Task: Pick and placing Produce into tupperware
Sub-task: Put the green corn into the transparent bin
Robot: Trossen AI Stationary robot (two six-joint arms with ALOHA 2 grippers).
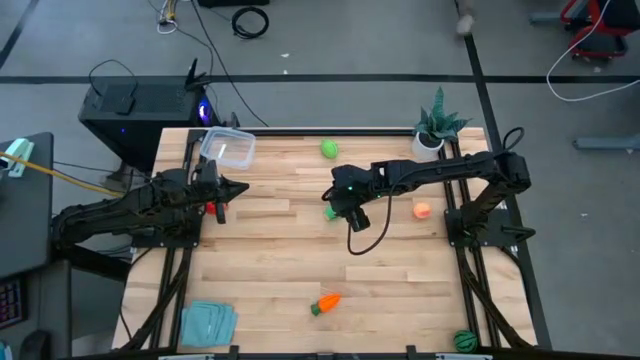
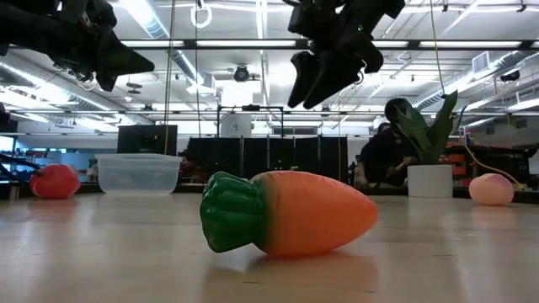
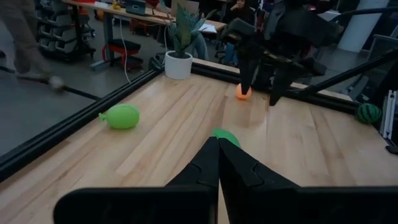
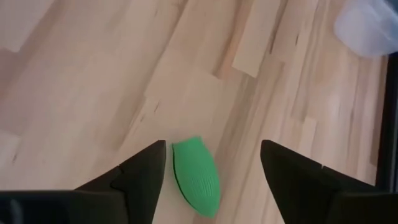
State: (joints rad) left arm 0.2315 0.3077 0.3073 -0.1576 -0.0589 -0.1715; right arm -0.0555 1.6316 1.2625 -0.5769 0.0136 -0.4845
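Note:
My right gripper (image 4: 211,163) is open and hovers above the green oblong (image 4: 196,177), which lies flat on the table beneath the gap, close to one finger; in the high view the gripper (image 1: 345,207) stands just beside the oblong (image 1: 330,212). My left gripper (image 1: 228,188) is shut and held above the table near the left edge, the red piece (image 1: 220,208) just beside it and the clear tupperware (image 1: 228,148) behind it. The light green ball (image 1: 329,149), carrot (image 1: 325,303) and striped ball (image 1: 463,340) rest on the table.
A potted plant (image 1: 437,125) stands at the far right corner. A pale orange piece (image 1: 422,210) lies right of the right gripper. The flat pale-blue piece (image 1: 207,322) sits at the near left corner. Bare wood (image 1: 280,250) spreads between the arms and the carrot.

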